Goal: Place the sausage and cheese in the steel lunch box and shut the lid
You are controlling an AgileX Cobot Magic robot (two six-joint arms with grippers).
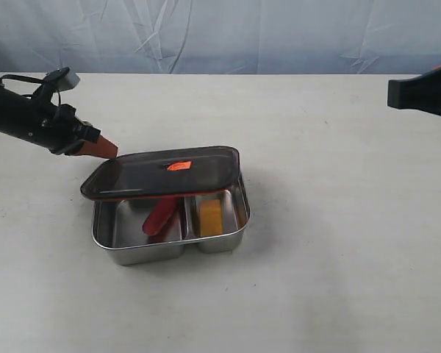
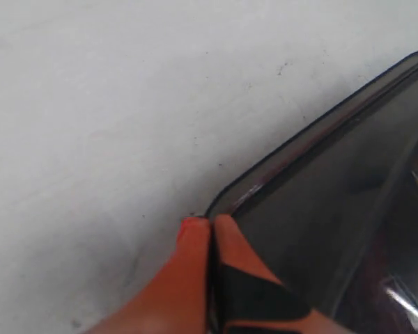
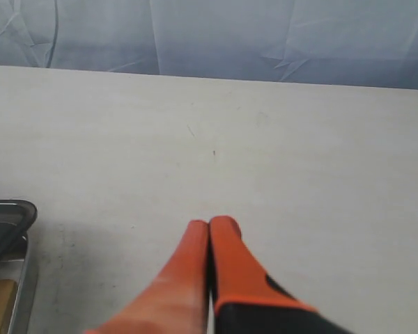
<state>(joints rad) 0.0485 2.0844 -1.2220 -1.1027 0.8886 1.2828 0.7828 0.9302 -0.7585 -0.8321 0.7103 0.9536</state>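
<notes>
The step in hand is closing the lid; both foods already lie in the box.

On the left, the left claw has its fingers pressed together and holds nothing. Its orange tips sit at the lid's left corner, touching it or just beside it; the left wrist view does not settle which.

The lid lies askew over the far part of the box. It is slightly tilted and not seated, so the near half of both compartments stays uncovered.

The sausage is in the left compartment, leaning up against the divider. The cheese is in the right compartment.

On the right, the right claw is also pressed together and empty. It hovers over bare table, well apart from the box.

The next move likely calls for a nudge from the closed tips to slide the lid toward the near rim until it squares with the box. A downward press should then seat the seal. The leaning sausage may foul the lid, and a push on one corner alone could skew the lid or shift the box.
</notes>
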